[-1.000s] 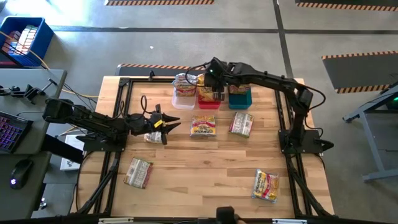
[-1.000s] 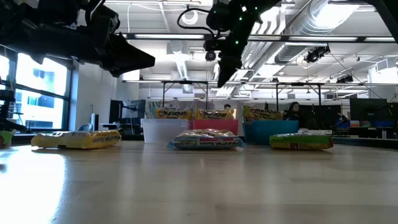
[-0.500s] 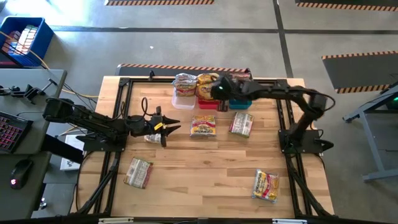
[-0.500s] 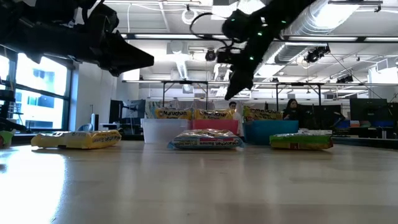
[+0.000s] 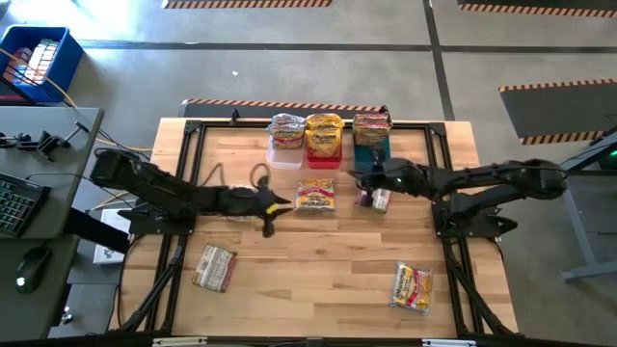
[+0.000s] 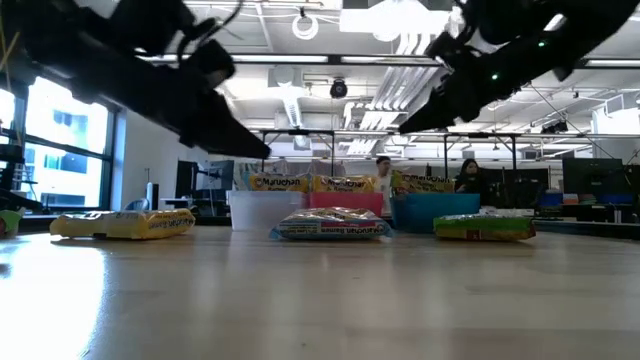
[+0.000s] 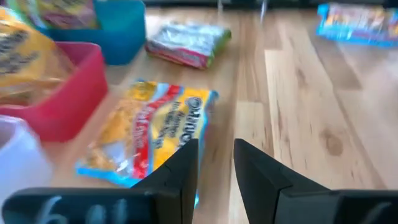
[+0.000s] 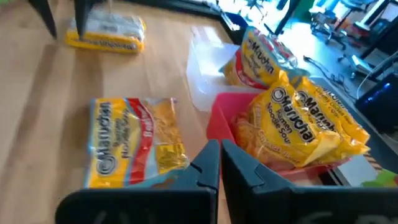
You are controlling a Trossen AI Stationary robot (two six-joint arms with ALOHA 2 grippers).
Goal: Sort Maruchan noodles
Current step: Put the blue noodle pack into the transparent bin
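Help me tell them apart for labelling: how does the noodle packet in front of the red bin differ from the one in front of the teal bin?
The yellow packet lies fully exposed; the pink-green packet is partly covered by the right hand. The yellow packet sits before the red bin, the pink-green one before the teal bin. Both lie flat on the table.

From my station I see the wooden bench [image 5: 318, 260] standing on a grey concrete floor [image 5: 289, 77] marked with yellow-black hazard tape [image 5: 540, 87]. Past its left edge sits a desk [image 5: 39, 183] with a keyboard [image 5: 14, 202] and mouse [image 5: 31, 268], and a blue crate [image 5: 34, 63]. Across the bench, ceiling ducts [image 6: 500, 50], strip lights [image 6: 300, 60], a tall window [image 6: 55, 150] and two people [image 6: 470, 175] among workstations.
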